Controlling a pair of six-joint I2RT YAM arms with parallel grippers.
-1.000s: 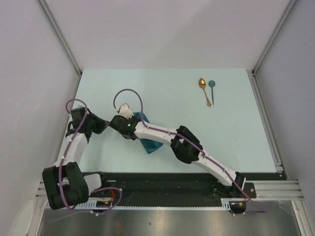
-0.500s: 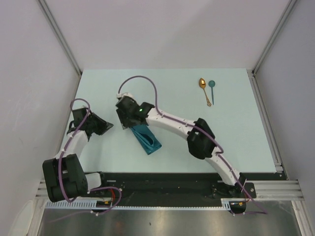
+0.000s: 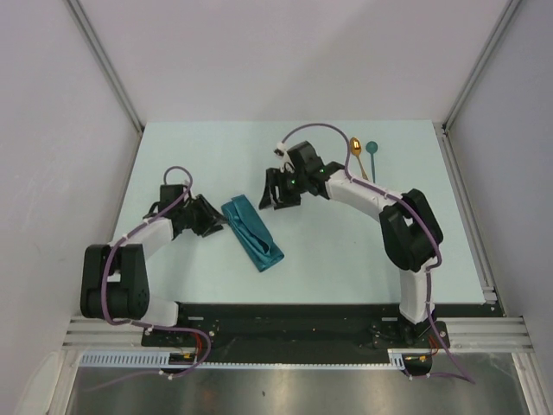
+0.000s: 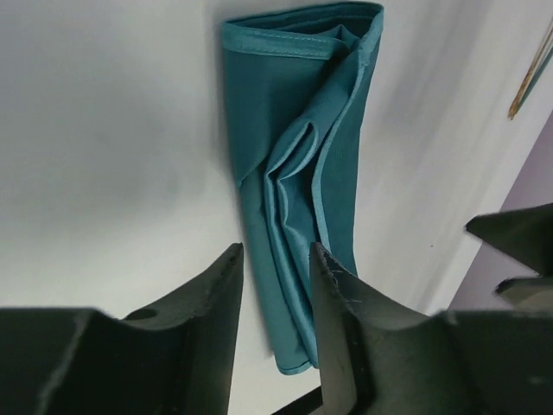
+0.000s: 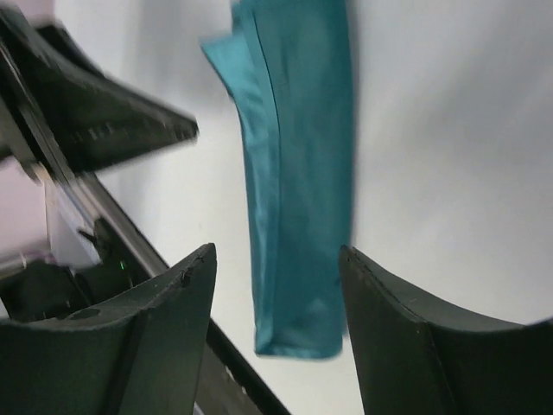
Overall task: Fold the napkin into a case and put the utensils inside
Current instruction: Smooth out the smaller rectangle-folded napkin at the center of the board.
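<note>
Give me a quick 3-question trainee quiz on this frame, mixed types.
1. Fill in: in the top view, the gold spoon lies just to the ___ of the teal spoon.
2. True or false: both spoons are tucked inside the folded napkin case.
3. The right gripper holds: A) the gold spoon, B) the napkin case, C) nothing.

Key:
1. left
2. False. Both lie out on the table, well apart from the case.
3. C. Its jaws are open and empty.
</note>
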